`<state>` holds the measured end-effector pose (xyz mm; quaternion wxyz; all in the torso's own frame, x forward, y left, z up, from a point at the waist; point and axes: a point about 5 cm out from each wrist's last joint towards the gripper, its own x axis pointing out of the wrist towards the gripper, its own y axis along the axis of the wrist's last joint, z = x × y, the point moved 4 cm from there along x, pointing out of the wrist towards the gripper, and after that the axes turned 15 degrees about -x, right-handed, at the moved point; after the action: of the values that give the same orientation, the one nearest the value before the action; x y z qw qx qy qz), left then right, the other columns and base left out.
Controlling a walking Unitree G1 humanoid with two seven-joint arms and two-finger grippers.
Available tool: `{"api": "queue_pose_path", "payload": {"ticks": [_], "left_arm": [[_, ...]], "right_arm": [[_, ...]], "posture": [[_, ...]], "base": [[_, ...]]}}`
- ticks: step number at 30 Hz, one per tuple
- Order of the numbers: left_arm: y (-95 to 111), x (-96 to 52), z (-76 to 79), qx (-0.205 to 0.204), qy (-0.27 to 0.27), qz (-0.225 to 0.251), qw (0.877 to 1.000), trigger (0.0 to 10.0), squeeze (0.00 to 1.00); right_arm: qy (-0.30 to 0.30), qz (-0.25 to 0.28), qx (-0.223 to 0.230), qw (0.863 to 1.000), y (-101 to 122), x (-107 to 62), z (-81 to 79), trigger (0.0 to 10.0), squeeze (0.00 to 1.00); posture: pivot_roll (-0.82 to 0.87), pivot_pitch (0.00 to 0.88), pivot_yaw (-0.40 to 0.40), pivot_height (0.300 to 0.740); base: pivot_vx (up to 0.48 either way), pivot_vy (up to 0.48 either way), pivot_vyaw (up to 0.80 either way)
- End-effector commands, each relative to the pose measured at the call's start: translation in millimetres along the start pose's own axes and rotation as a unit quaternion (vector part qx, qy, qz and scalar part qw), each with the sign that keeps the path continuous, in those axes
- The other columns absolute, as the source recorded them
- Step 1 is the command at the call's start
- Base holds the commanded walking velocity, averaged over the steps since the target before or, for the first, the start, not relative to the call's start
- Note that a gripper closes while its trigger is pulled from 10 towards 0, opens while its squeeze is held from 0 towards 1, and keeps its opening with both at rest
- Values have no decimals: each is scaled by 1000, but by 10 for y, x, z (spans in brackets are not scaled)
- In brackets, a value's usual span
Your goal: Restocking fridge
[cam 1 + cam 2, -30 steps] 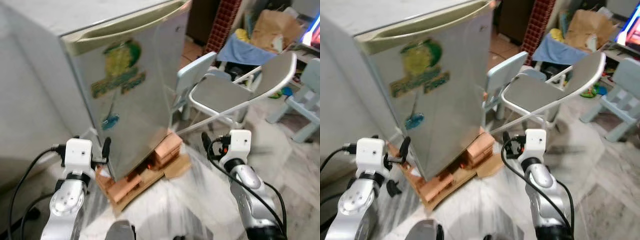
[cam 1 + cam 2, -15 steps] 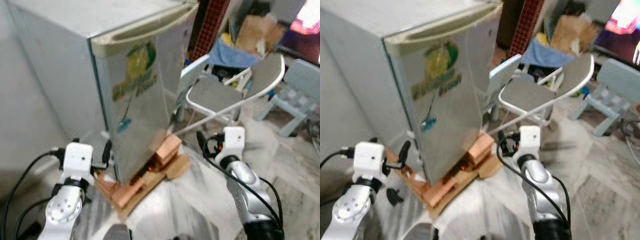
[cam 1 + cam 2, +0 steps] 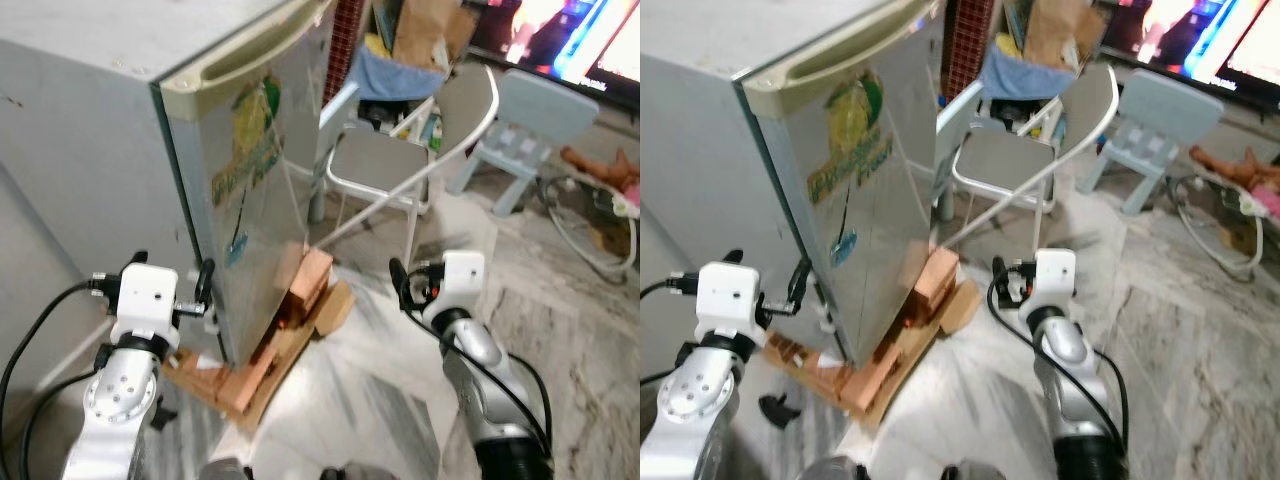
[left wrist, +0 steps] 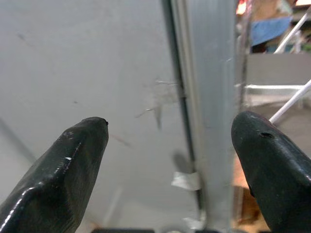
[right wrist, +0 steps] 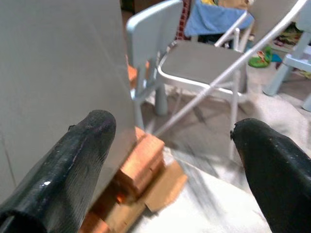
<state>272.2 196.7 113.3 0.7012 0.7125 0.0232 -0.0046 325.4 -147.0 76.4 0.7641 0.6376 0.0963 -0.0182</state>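
Note:
A small grey fridge (image 3: 262, 190) stands with its door shut, a green and yellow sticker (image 3: 250, 135) on the door and a beige handle strip (image 3: 235, 58) along the top. It rests on bricks (image 3: 302, 285) and cardboard. My left gripper (image 3: 205, 285) is raised close to the fridge's lower front corner, open; in the left wrist view its fingers (image 4: 73, 165) frame the door seam (image 4: 182, 97). My right gripper (image 3: 397, 285) is held up to the right of the fridge, open and empty, looking at the bricks (image 5: 143, 162) and a chair.
A grey folding chair (image 3: 385, 160) and a pale blue child's chair (image 5: 150, 29) stand just right of the fridge. Another small blue chair (image 3: 525, 105), a lit screen (image 3: 570, 30) and loose cables (image 3: 585, 235) lie further right. Marble floor (image 3: 370, 400) spreads in front.
The whole view has swung and shifted, so the camera moved; the fridge now shows more from its side and more of the screen came into view. Both grippers keep the same raised, open pose.

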Motion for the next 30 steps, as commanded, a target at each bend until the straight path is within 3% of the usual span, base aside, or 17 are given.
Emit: {"api": "queue_pose_path", "payload": {"ticks": [1,9,13,18,22,28,30], "left_arm": [[77,76,-17,33,6,20,999,10000,0],[128,214,-52,45,4,28,999,10000,0],[-3,193,-9,58,7,21,998,10000,0],[-96,225,62,52,-1,14,999,10000,0],[-176,341,168,51,-17,9,999,10000,0],[-95,502,197,72,-19,28,997,10000,0],[44,549,177,94,-19,51,994,10000,0]], "right_arm": [[-16,11,-4,1000,35,12,50,10000,0],[-38,-3,3,999,-72,-21,136,10000,0],[-53,-23,21,998,-242,-86,197,10000,0],[-65,-27,27,997,-295,-88,224,10000,0],[-78,-34,39,996,-370,-56,198,10000,0],[-62,-24,29,997,-338,13,77,10000,0],[-48,-9,12,999,-264,61,60,10000,0]], "posture": [[158,0,-5,740],[144,0,-4,740],[134,0,0,740],[124,0,28,740],[95,0,62,740],[98,0,74,740],[112,0,84,740]], "base": [[0,0,0],[0,0,-114],[0,0,-691],[0,0,-84],[0,0,0],[0,0,0],[0,0,0]]}}
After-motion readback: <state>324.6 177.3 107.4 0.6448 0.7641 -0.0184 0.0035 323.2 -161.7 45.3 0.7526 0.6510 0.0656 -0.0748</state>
